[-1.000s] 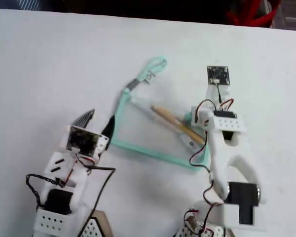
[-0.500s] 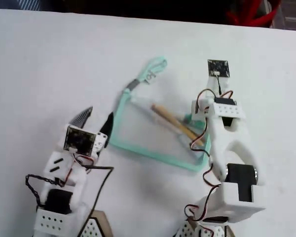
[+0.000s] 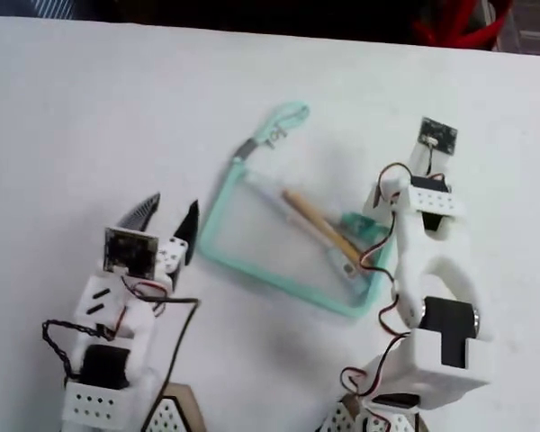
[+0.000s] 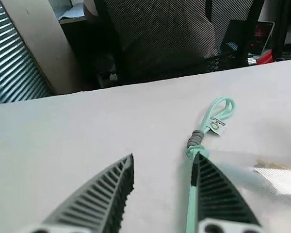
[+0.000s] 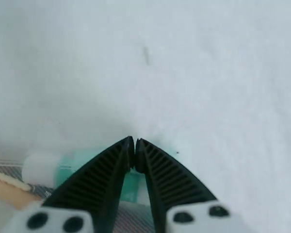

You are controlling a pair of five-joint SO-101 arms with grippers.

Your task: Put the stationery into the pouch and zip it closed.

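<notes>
A clear pouch (image 3: pixel 270 238) with a mint green edge lies mid-table, its zip pull loop (image 3: pixel 284 116) at the far end. Inside it are a wooden pencil (image 3: pixel 317 223) and a small white item (image 3: pixel 346 262). My left gripper (image 3: pixel 173 205) stands open just left of the pouch. Its wrist view has the open fingers (image 4: pixel 163 158) beside the pouch's mint edge (image 4: pixel 190 204), with the loop (image 4: pixel 218 109) farther off. My right gripper (image 3: pixel 369 220) is at the pouch's right corner. Its fingers (image 5: pixel 135 142) are shut, with nothing between them.
The white table (image 3: pixel 90 108) has free room on the left and at the back. A red object (image 3: pixel 459 22) lies past its far edge. A wooden block (image 3: pixel 184 409) sits at the near edge between the arm bases. A mesh chair (image 4: pixel 165 34) stands beyond the table.
My left gripper has drawn back to the left, away from the pouch's edge. My right arm has swung right, and the pouch has shifted and turned with it.
</notes>
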